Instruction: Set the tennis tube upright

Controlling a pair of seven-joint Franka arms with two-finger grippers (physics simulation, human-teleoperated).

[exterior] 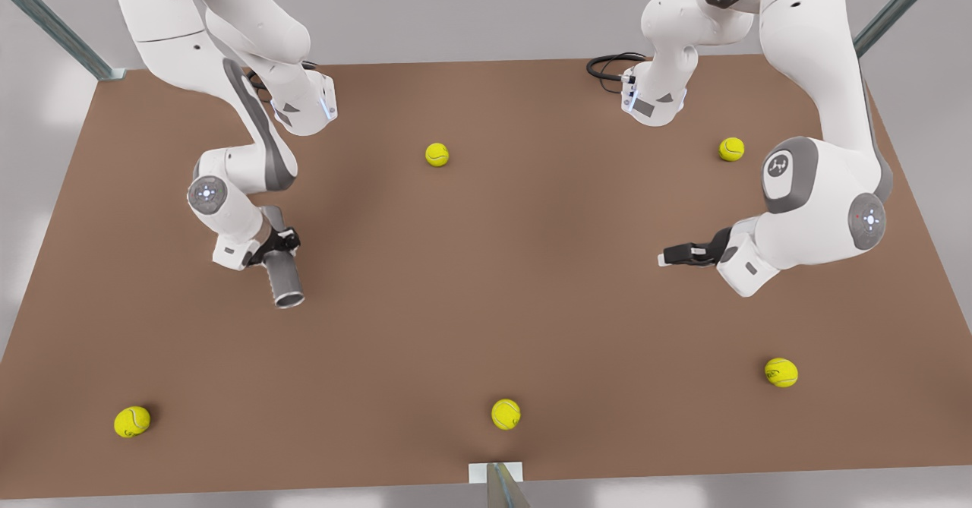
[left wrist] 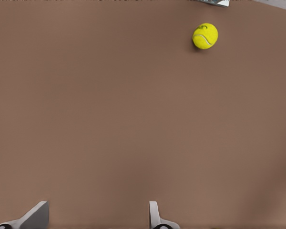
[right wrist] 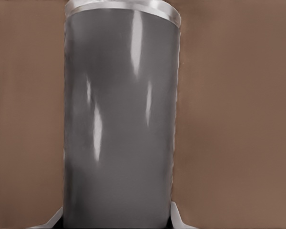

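Right gripper [exterior: 282, 245] clamped across the grey tennis tube [exterior: 282, 274] at the front view's left, tube tilted, seemingly just above the brown table [exterior: 486, 303], lighter rim lowermost, left gripper [exterior: 668, 257] spread apart, empty, well apart, yellow tennis balls [exterior: 506, 414] scattered.

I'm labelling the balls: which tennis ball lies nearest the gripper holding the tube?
The ball at mid-back of the table; it is closest to the right gripper clamping the tennis tube. The others lie farther off.
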